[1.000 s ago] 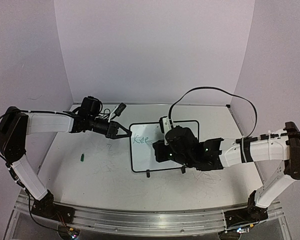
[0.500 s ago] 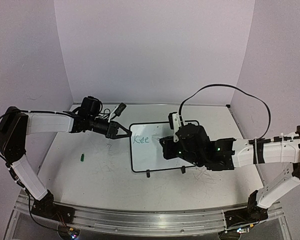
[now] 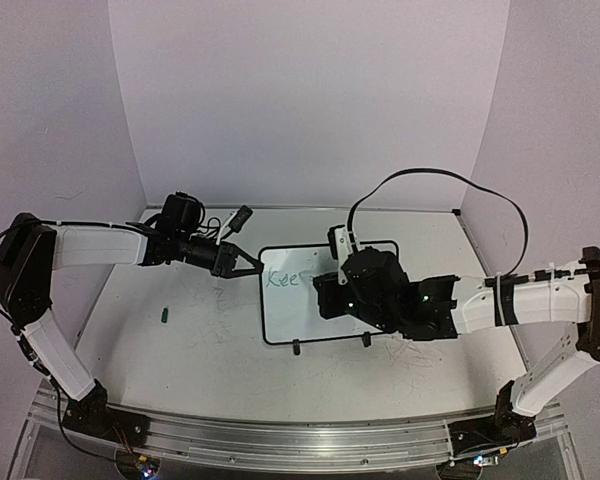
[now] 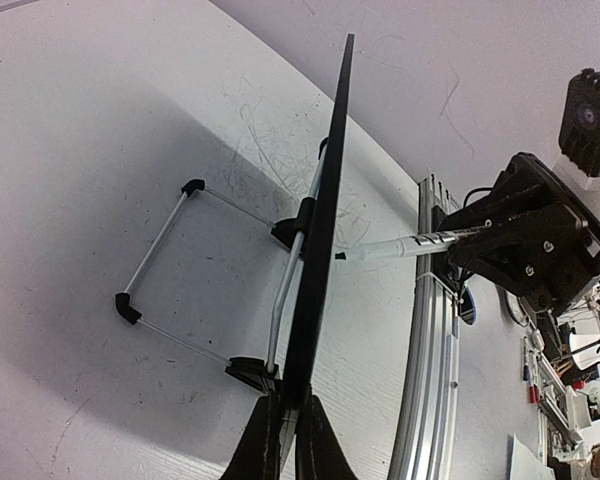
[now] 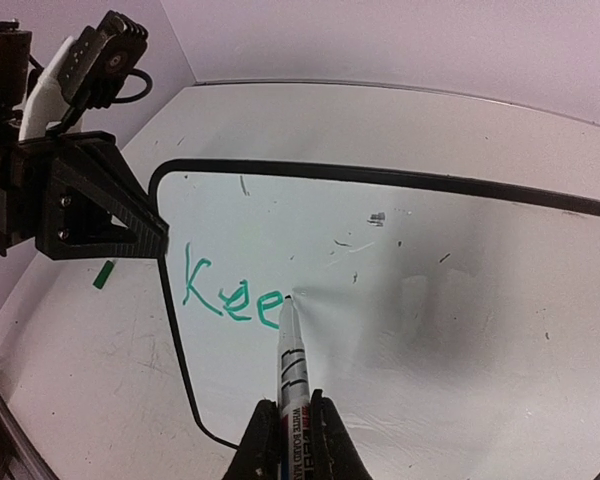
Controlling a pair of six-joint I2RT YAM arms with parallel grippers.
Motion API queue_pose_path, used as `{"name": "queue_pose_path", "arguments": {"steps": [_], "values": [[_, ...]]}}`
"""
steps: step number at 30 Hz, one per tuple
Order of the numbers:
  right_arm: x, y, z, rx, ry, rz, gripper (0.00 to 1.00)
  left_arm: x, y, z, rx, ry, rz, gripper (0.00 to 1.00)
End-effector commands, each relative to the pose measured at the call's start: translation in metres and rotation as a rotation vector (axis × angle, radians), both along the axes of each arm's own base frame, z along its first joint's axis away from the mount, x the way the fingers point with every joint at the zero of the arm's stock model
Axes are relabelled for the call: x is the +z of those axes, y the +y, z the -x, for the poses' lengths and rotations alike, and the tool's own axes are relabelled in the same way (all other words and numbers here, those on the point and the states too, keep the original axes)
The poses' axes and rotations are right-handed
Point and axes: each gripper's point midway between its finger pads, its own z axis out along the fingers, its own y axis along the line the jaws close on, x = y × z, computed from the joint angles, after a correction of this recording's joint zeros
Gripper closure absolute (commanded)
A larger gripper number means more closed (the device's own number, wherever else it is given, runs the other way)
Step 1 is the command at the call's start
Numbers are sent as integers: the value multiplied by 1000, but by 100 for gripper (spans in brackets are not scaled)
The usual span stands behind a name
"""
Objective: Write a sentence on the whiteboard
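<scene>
Left arm is stretched in from its side, forearm level and running toward the middle of the table (image 3: 180,350). The left gripper (image 3: 248,263) is clenched on the left rim of the whiteboard (image 3: 320,300), near the top corner. From the left wrist view the whiteboard shows edge-on, pinched between the two fingers and leaning back on its wire stand (image 4: 170,270).

Over to the right arm: it reaches across from the right side, forearm low and nearly level, with the wrist folded over the whiteboard's face. The right gripper (image 5: 290,435) is clamped tight around the barrel of a marker (image 5: 292,360), which points away from the wrist camera. The marker's tip is pressed against the white surface, just right of the last green letter.

And the sentence (image 5: 230,295)? So far it reads "Kee", green, sitting in the upper left part of the whiteboard, close to the left gripper's fingers. The whiteboard itself stands mid-table between the two arms.

A small green cap (image 3: 166,316) lies on the table, off to the left and well apart from the whiteboard.
</scene>
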Motion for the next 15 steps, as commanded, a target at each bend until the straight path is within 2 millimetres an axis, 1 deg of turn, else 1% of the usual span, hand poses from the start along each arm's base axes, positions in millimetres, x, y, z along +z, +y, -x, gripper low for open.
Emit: {"name": "queue_pose_path", "arguments": {"steps": [1,5,15], "values": [[21,4,-11,-35,-47,-28,100,20,2,8,-25,-15,38,100],[16,4,-13,-41,-38,-10,100,20,1,8,-25,-14,37,100],[5,-3,-10,-57,-10,12,100,19,1,8,-24,-13,35,100]]}}
